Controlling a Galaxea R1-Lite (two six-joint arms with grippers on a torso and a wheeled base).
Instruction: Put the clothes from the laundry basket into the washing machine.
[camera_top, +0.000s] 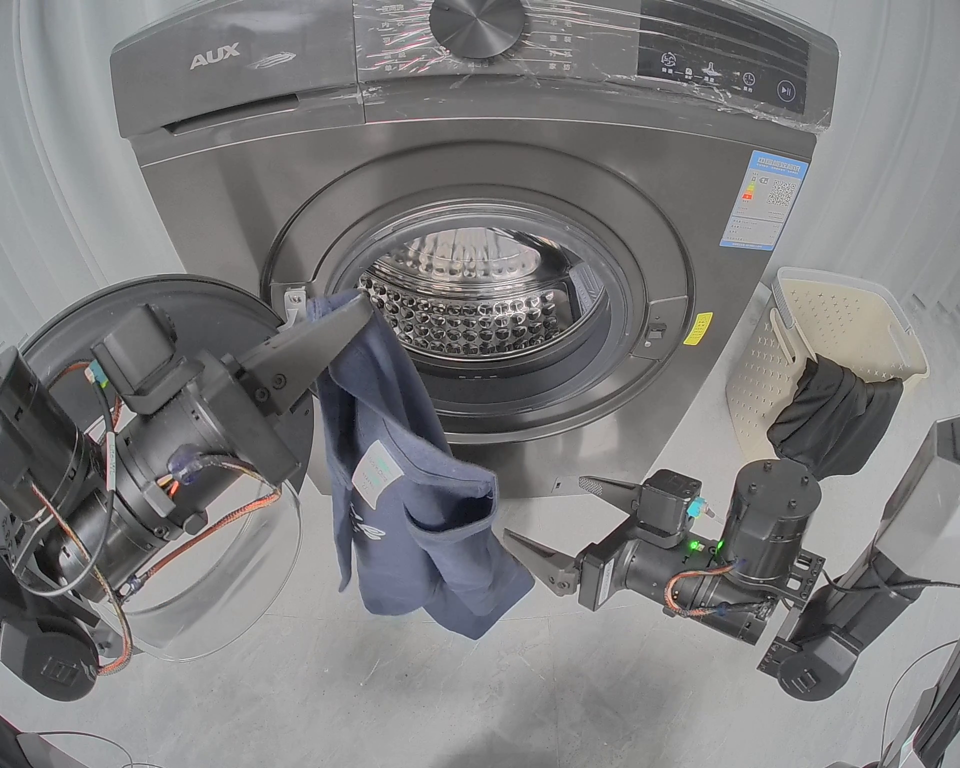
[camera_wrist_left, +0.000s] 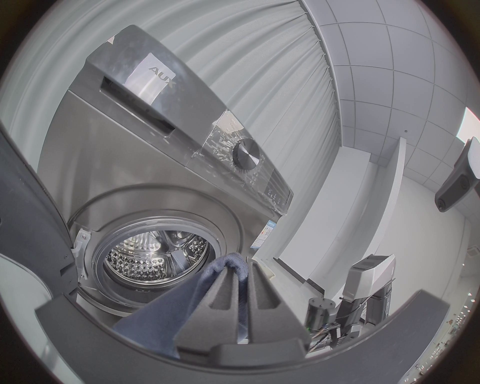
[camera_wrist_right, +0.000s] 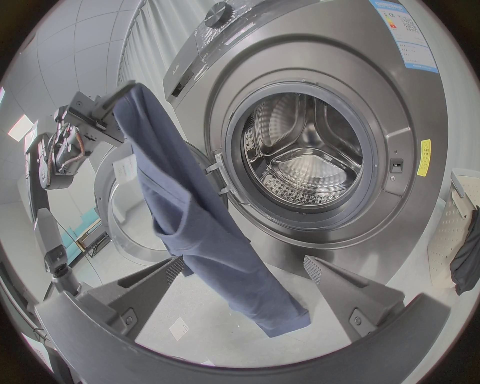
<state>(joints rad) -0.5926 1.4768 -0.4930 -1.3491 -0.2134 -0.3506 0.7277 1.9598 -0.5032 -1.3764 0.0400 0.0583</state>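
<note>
My left gripper (camera_top: 352, 308) is clamped on the navy garment (camera_top: 410, 490), which hangs before the open drum of the washing machine (camera_top: 600, 180). My right gripper (camera_top: 545, 510) gapes wide just beside its hem. A black garment (camera_top: 835, 420) drapes over the rim of the laundry basket (camera_top: 850, 310)

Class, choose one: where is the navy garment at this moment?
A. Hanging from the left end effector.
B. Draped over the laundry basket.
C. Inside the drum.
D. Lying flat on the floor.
A: the navy garment hangs clamped in the left end effector, in front of the washing machine.
</note>
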